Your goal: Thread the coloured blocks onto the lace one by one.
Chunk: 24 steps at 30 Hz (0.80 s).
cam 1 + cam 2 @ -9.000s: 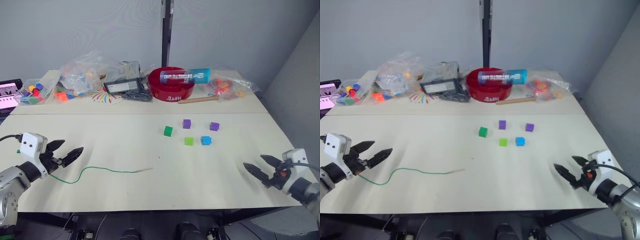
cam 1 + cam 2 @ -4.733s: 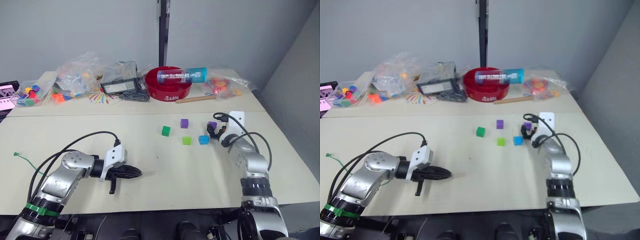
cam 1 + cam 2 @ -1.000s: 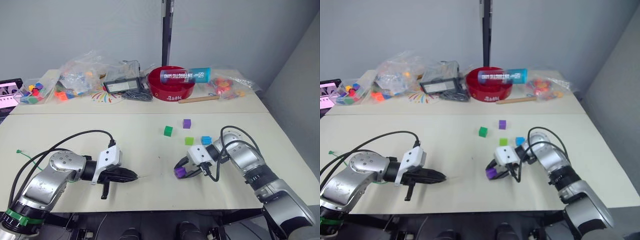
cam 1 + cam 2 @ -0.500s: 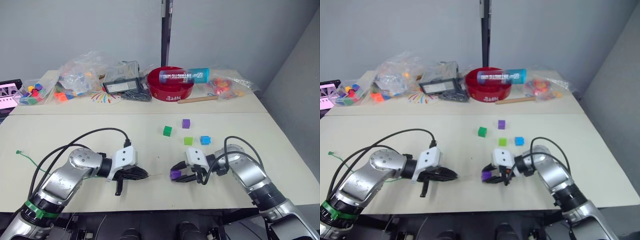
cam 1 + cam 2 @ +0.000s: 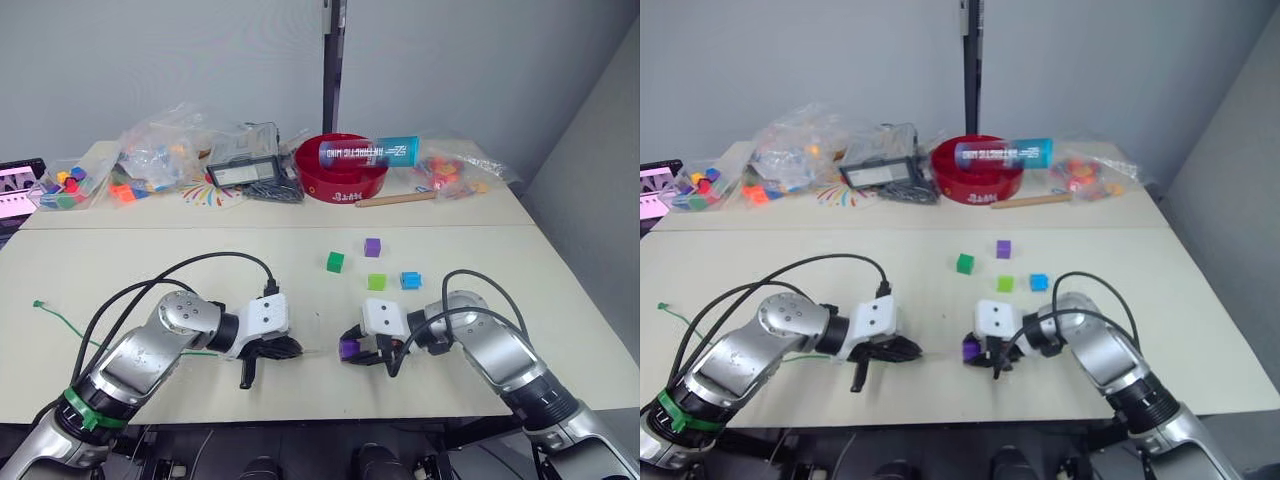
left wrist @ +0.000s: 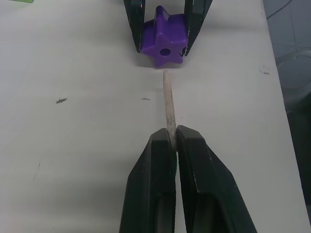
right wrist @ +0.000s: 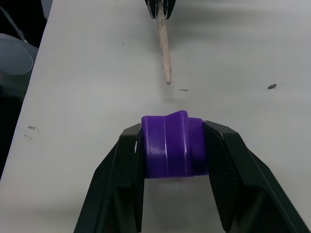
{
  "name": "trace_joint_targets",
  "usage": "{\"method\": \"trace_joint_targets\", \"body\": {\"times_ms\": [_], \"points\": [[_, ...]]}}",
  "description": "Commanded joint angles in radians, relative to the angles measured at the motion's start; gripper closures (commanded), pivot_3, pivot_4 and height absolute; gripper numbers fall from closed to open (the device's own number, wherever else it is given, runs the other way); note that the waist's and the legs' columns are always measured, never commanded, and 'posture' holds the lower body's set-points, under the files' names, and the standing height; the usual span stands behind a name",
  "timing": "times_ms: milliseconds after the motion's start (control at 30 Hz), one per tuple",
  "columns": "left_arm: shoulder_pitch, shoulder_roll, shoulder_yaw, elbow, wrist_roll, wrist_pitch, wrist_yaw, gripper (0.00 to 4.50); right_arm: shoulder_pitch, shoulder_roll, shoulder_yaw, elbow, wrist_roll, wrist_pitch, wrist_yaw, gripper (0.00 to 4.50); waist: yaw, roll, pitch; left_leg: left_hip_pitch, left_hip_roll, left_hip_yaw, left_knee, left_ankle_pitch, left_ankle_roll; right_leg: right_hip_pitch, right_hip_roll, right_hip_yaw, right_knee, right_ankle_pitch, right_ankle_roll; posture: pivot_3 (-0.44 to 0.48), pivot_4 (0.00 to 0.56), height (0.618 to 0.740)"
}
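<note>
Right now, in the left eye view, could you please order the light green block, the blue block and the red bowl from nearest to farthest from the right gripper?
1. Light green block, just beyond the right gripper.
2. Blue block, farther to the right.
3. Red bowl, at the table's back.

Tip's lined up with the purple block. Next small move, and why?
Probably ease the left pincer straight forward. It is shut on the lace, whose pale tip stops just short of the hole in the purple block that the right pincer holds, roughly in line.

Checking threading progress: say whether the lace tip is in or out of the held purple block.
Out. The lace tip ends just short of the hole in the purple block.
</note>
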Motion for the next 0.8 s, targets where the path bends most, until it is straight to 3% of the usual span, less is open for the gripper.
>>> {"method": "trace_joint_targets", "body": {"times_ms": [33, 800], "points": [[-0.023, 0.002, 0.002, -0.033, 0.0, 0.008, 0.0, 4.5, 0.001, -0.011, 0.02, 0.0, -0.032, 0.028, -0.02, 3.23, 0.0, 0.0, 0.0, 0.0, 0.0, 0.0, 0.0, 0.0, 0.0, 0.0, 0.0, 0.0, 0.0, 0.0, 0.0, 0.0, 0.15, 0.731], [-0.084, -0.03, -0.053, -0.025, 0.016, 0.051, 0.011, 4.5, -0.022, 0.003, 0.04, -0.026, -0.031, 0.1, -0.056, 3.23, -0.001, 0.0, 0.0, 0.0, 0.0, 0.0, 0.0, 0.0, 0.0, 0.0, 0.0, 0.0, 0.0, 0.0, 0.0, 0.0, 0.15, 0.731]]}}
